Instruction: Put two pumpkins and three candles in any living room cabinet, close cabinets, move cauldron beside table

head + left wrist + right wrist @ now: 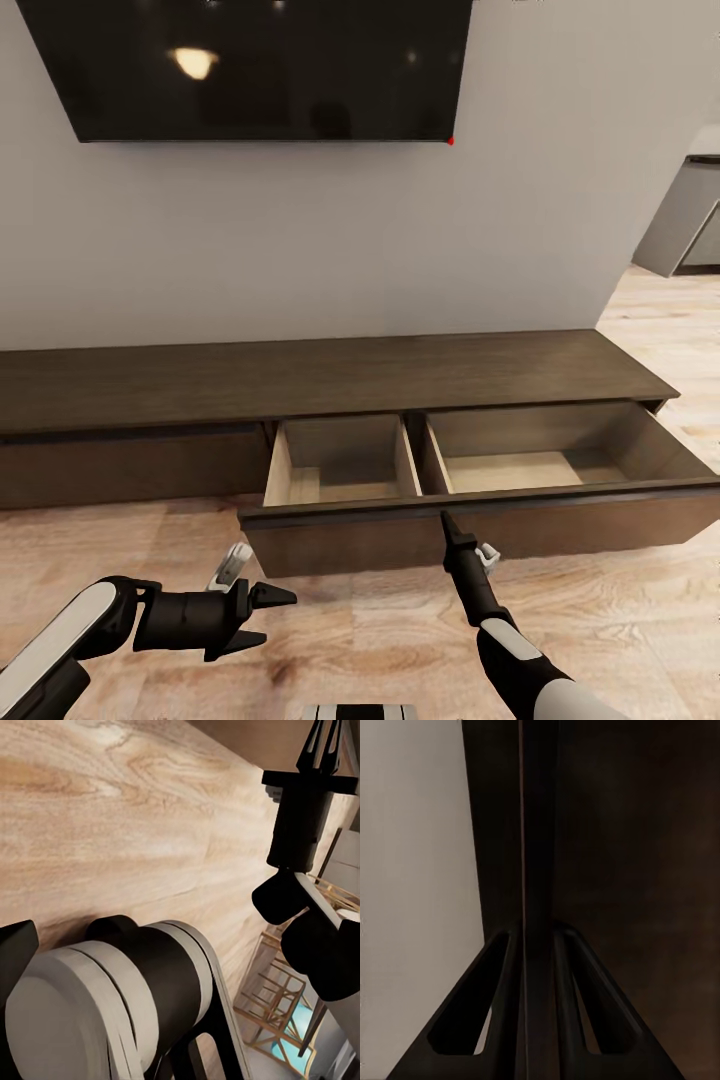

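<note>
Right gripper (445,519) pinching open cabinet (480,520) drawer front — left gripper (268,618) apart.

A: What do the arms look like?

B: Both are pale grey-white shells joined by glossy black segments. The left gripper (262,618) is black with pointed, wedge-shaped fingers, and a small white bracket sits by its wrist.

A: And the other?

B: The right gripper (445,520) is slim and black; its fingers (495,1012) are triangular frames with open cut-outs. A white clip sits beside its wrist.
</note>
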You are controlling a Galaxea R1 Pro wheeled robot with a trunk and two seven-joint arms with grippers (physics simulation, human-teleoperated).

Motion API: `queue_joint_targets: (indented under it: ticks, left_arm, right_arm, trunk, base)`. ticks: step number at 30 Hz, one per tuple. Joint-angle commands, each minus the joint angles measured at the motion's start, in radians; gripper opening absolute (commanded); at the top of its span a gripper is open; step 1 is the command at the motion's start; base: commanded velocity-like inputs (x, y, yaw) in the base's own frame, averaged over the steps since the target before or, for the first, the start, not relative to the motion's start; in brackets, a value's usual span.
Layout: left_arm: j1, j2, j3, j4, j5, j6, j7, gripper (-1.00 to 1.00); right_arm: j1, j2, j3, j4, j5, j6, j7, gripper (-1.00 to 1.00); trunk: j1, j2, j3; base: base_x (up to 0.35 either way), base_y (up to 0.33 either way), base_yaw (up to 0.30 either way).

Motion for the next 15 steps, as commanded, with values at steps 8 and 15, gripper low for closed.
queue_joint_targets:
  ticks: [8, 15]
  left_arm:
    - [-0.001, 0.001, -0.001, 0.0, 0.01, -0.001, 0.01, 1.0]
    - [-0.001, 0.001, 0.0, 0.0, 0.01, 0.0, 0.01, 1.0]
  right_arm:
    - [-0.001, 0.0, 0.04, -0.001, 0.003, 0.001, 0.011, -1.0]
    - [-0.001, 0.0, 0.04, -0.001, 0.003, 0.0, 0.012, -1.0]
  trunk:
    - [-0.001, 0.0, -0.001]
    - [-0.001, 0.0, -0.001]
  base:
    - [-0.033, 0.0, 0.0]
    - [-0.044, 0.0, 0.0]
